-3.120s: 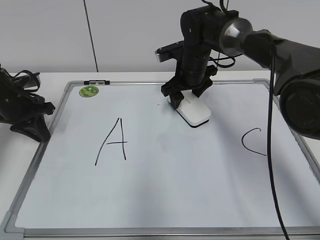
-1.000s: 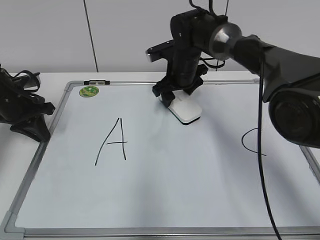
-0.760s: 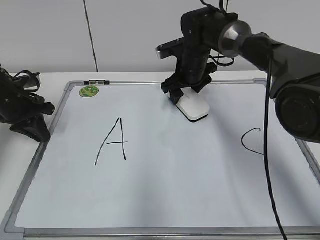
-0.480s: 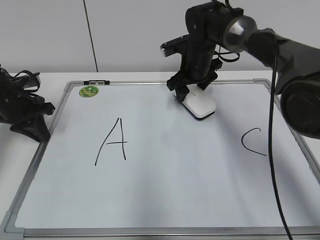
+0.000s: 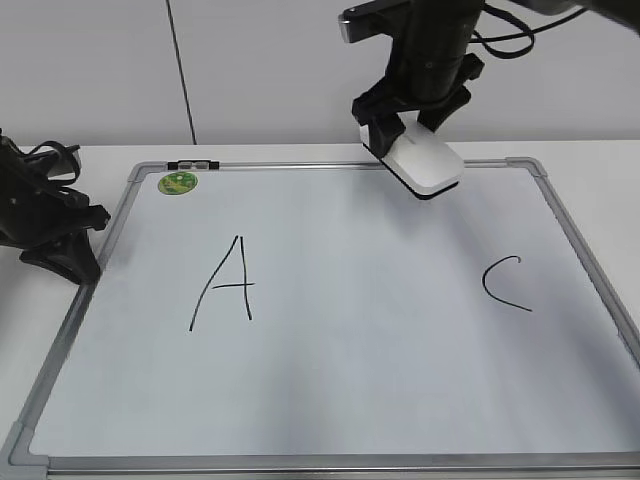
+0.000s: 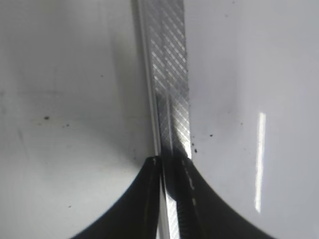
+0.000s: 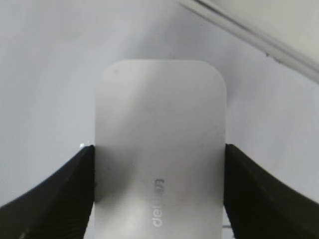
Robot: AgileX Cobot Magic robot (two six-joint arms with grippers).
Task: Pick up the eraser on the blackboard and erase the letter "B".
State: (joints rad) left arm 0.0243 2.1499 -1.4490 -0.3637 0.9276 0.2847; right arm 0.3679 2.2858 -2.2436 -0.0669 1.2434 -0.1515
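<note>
My right gripper (image 5: 404, 124) is shut on the white eraser (image 5: 428, 166) and holds it tilted in the air above the far edge of the whiteboard (image 5: 350, 350). In the right wrist view the eraser (image 7: 159, 109) fills the space between my black fingers (image 7: 82, 174), with the right gripper (image 7: 158, 149) clamped on its sides. No letter "B" shows; the board between the black "A" (image 5: 228, 283) and the black "C" (image 5: 503, 284) is blank white. My left gripper (image 5: 62, 248) rests at the board's left edge, shut, its tips (image 6: 169, 162) over the metal frame (image 6: 169, 74).
A round green sticker (image 5: 178, 182) sits at the board's far left corner, with a small dark clip (image 5: 193, 163) on the frame beside it. The grey frame (image 5: 590, 270) runs round the board. A wall stands behind the table.
My right gripper has lifted the eraser off the board and carried it up and to the right. The left arm has not moved.
</note>
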